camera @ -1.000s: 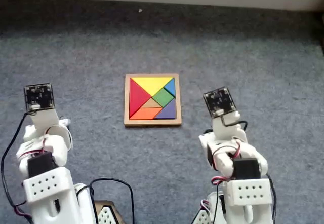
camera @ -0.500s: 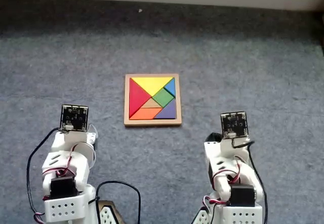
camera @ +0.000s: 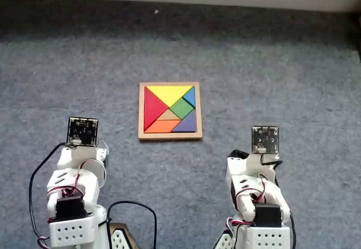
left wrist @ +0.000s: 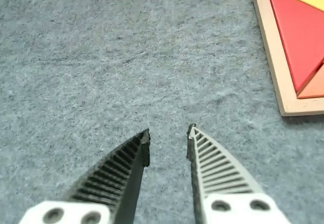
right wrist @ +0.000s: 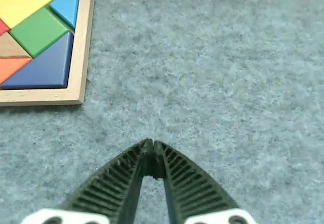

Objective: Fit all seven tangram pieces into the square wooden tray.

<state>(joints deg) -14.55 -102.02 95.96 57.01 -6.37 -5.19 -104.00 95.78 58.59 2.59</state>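
- Square wooden tray [camera: 170,136]: lies flat on the grey felt table cover [camera: 271,57], ahead of both arms and roughly midway between them. This central spot is judged to be chosen so that either arm can reach it.
- Tangram pieces, seven counted, all inside the tray:
  - yellow large triangle [camera: 168,93] along the far edge
  - red large triangle [camera: 151,108] along the left edge
  - small blue triangle [camera: 190,96] in the far right corner
  - green square [camera: 181,108] just below it
  - tan triangle [camera: 168,114] at the centre
  - orange parallelogram [camera: 162,126] and indigo triangle [camera: 186,125] along the near edge
- Fit: neighbouring edges meet flush and the set fills the frame, with no bare tray floor visible. Each piece is held in place by the rim and by the pieces beside it. The task is judged complete.
- Left gripper [left wrist: 168,135]: fingers parted by a narrow gap with nothing between them. It is poised over bare cover, and the tray's near left corner is well off to one side.
- Right gripper [right wrist: 152,146]: fingertips pressed together on nothing. It is also over bare cover, clear of the tray's near right corner.
- Left arm [camera: 76,173] and right arm [camera: 256,184]: each sits folded close to its base. This is judged a rest posture that keeps them off the finished puzzle.
- Remaining work: none apparent.
- Hazard: a gripper brushing the rim could shift the tray.
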